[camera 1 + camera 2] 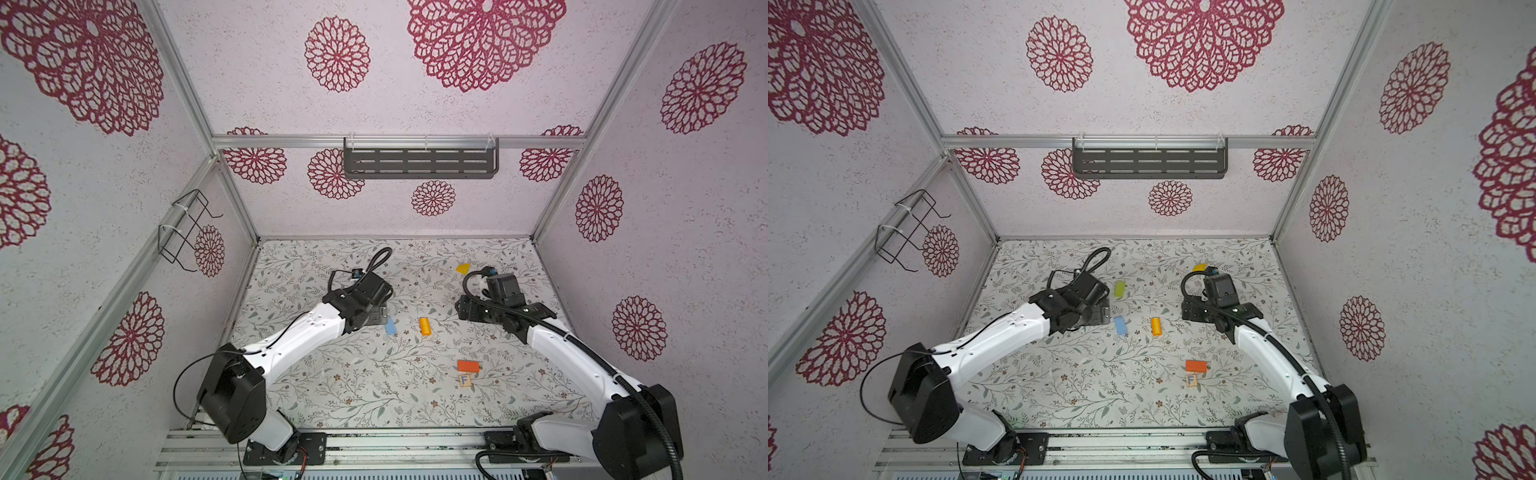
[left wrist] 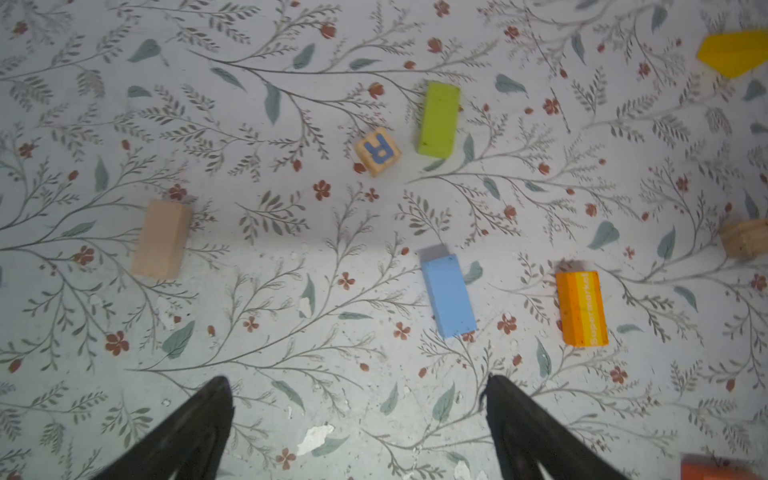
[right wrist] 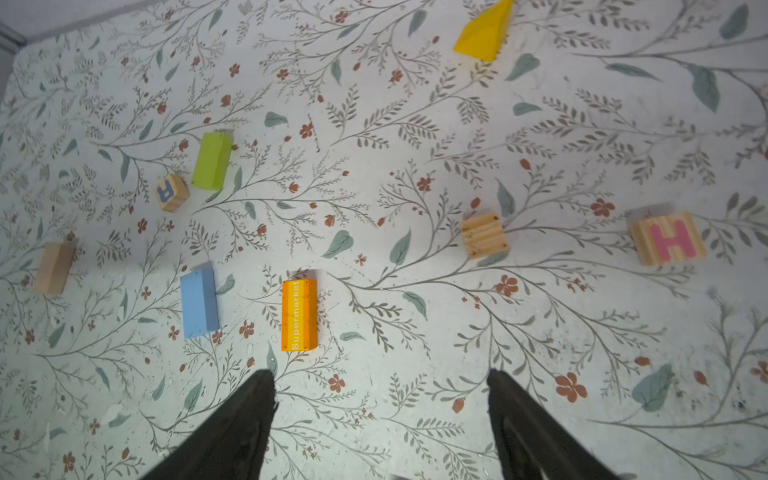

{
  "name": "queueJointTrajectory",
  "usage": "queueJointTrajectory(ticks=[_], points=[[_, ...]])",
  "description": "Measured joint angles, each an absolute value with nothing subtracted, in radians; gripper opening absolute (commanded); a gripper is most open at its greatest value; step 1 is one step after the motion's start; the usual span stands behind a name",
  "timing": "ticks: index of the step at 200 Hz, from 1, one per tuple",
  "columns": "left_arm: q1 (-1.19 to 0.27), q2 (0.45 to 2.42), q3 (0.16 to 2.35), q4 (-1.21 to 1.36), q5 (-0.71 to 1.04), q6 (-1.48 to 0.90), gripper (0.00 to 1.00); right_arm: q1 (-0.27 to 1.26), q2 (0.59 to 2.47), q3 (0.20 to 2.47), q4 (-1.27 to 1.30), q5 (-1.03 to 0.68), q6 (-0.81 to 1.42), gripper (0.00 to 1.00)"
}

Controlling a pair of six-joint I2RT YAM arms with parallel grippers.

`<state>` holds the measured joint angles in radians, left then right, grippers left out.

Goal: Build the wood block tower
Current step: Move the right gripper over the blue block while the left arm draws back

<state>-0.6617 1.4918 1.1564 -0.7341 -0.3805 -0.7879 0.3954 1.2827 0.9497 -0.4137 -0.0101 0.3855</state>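
On worktop: blue block, orange block, lime-green block, 3 lying flat, apart; left end effector jaws wide apart, empty; right end effector jaws apart, empty.

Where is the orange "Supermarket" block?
In both top views the orange block lies flat near the middle of the table, just right of the blue block and apart from it.

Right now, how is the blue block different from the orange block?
The blue block is plain; the orange block has stripes and the word Supermarket. In both top views the blue block lies left of the orange block. Both are long, lying flat, not touching.
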Motion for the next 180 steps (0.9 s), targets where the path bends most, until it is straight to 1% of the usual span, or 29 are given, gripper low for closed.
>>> queueJointTrajectory(ticks=[21, 40, 49, 60, 75, 134, 166, 180], points=[[-0.561, 1.413, 1.074, -0.696, -0.391, -0.843, 0.97, 0.496, 1.370, 1.052, -0.454, 0.029, 0.396, 0.78], [-0.485, 1.359, 1.023, -0.642, -0.406, -0.846, 0.97, 0.572, 1.462, 1.131, -0.484, 0.060, 0.414, 0.76], [-0.471, 1.331, 0.990, -0.603, -0.416, -0.841, 0.97, 0.603, 1.509, 1.168, -0.500, 0.077, 0.421, 0.74], [-0.470, 1.295, 0.941, -0.551, -0.427, -0.836, 0.97, 0.636, 1.568, 1.212, -0.521, 0.089, 0.427, 0.68], [-0.470, 1.252, 0.868, -0.477, -0.434, -0.831, 0.97, 0.676, 1.647, 1.279, -0.550, 0.099, 0.440, 0.66], [-0.434, 1.239, 0.694, -0.276, -0.464, -0.827, 0.97, 0.785, 1.930, 1.579, -0.669, 0.100, 0.437, 0.66], [-0.410, 1.269, 0.657, -0.212, -0.471, -0.822, 0.97, 0.810, 2.029, 1.665, -0.707, 0.082, 0.434, 0.66], [-0.404, 1.275, 0.639, -0.186, -0.474, -0.822, 0.97, 0.810, 2.058, 1.682, -0.715, 0.075, 0.429, 0.68]])
